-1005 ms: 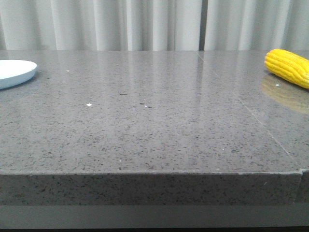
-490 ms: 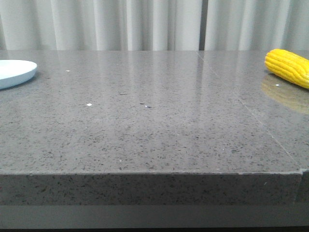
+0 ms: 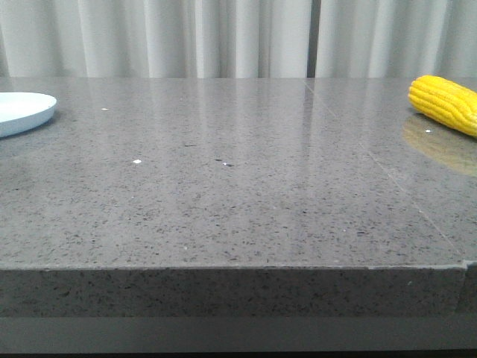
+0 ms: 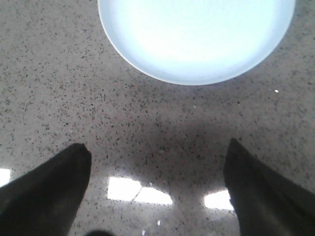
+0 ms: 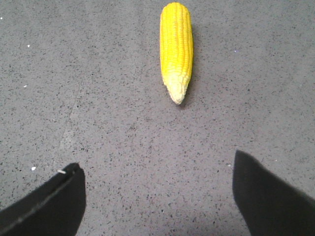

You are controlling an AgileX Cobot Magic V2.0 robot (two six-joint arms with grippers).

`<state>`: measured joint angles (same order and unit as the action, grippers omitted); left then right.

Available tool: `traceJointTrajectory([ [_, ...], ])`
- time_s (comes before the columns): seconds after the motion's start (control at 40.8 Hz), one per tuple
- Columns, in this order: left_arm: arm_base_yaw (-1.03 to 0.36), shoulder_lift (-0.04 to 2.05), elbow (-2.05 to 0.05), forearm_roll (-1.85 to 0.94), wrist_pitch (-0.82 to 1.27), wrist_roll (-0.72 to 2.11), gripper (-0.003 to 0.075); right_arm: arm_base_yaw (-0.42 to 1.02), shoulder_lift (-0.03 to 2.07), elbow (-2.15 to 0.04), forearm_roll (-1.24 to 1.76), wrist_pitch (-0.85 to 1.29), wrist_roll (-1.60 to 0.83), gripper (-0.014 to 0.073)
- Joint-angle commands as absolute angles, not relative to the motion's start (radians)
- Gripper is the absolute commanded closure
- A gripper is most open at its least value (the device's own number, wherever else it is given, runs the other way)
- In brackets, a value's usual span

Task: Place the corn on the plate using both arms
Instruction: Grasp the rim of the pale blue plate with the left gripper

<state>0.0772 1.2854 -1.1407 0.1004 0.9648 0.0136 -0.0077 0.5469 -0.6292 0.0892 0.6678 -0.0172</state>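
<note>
The yellow corn [image 3: 446, 103] lies on the grey stone table at the far right, partly cut off by the frame edge. In the right wrist view the corn [image 5: 176, 46] lies whole, its pale tip towards my right gripper [image 5: 157, 169], which is open, empty and a little short of the tip. The pale blue-white plate [image 3: 22, 112] sits empty at the far left edge. In the left wrist view the plate [image 4: 197, 39] lies just ahead of my left gripper [image 4: 157, 157], which is open and empty above bare table. Neither gripper shows in the front view.
The speckled grey table [image 3: 238, 186] has a straight front edge [image 3: 223, 270] and a thin seam line [image 3: 387, 168] running across its right part. White curtains [image 3: 223, 37] hang behind the table. A few tiny white specks [image 3: 136, 161] lie on the surface.
</note>
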Motion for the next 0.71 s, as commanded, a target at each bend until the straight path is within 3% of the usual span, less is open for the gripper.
traceJointTrajectory([
  [0.0,0.138,1.338,-1.219,0.011,0.931,0.091,0.0174,-0.009,0.556,-0.663,0.086,0.599,-0.02,-0.0038],
  [0.319,0.291,1.56,-1.381,-0.169,0.931,0.194,0.0175,-0.009,0.556,-0.663,0.086,0.599,-0.02,-0.0038],
  [0.686,0.311,1.745,-1.585,-0.216,0.923,0.24,0.0175,-0.009,0.556,-0.663,0.086,0.599,-0.02,-0.0038],
])
